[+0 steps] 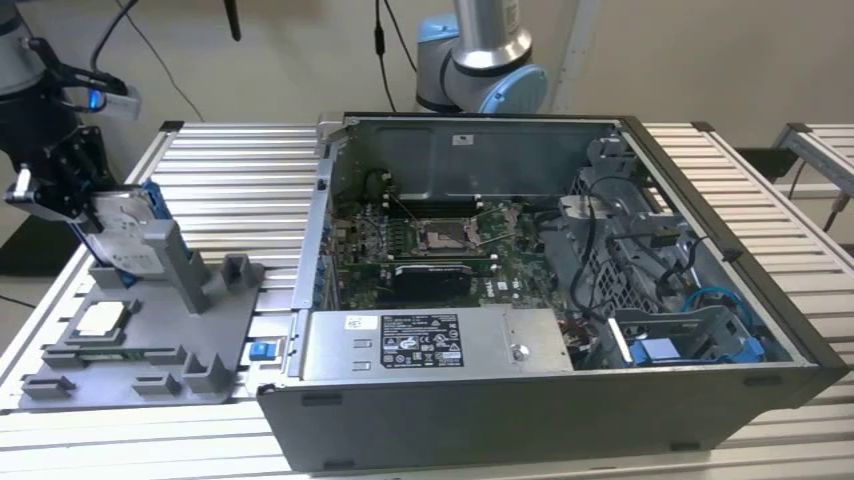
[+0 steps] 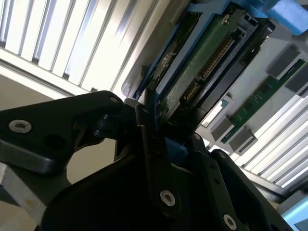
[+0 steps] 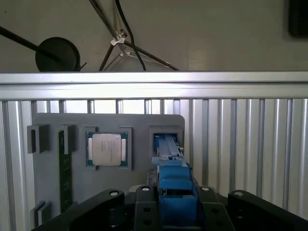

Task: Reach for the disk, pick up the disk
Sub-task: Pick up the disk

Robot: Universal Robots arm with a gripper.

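The gripper (image 1: 80, 197) seemingly clasps the disk (image 1: 124, 236) over a slatted table (image 1: 224, 165).

The arm's gripper (image 1: 83, 198) hung at the exterior view's left edge, angled downward, its jaws clamped on the blue-framed disk (image 1: 124, 226).

tall post (image 1: 175, 262) hems the disk (image 1: 120, 222), open above.

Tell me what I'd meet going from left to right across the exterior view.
gripper → disk → open computer case → second slatted table
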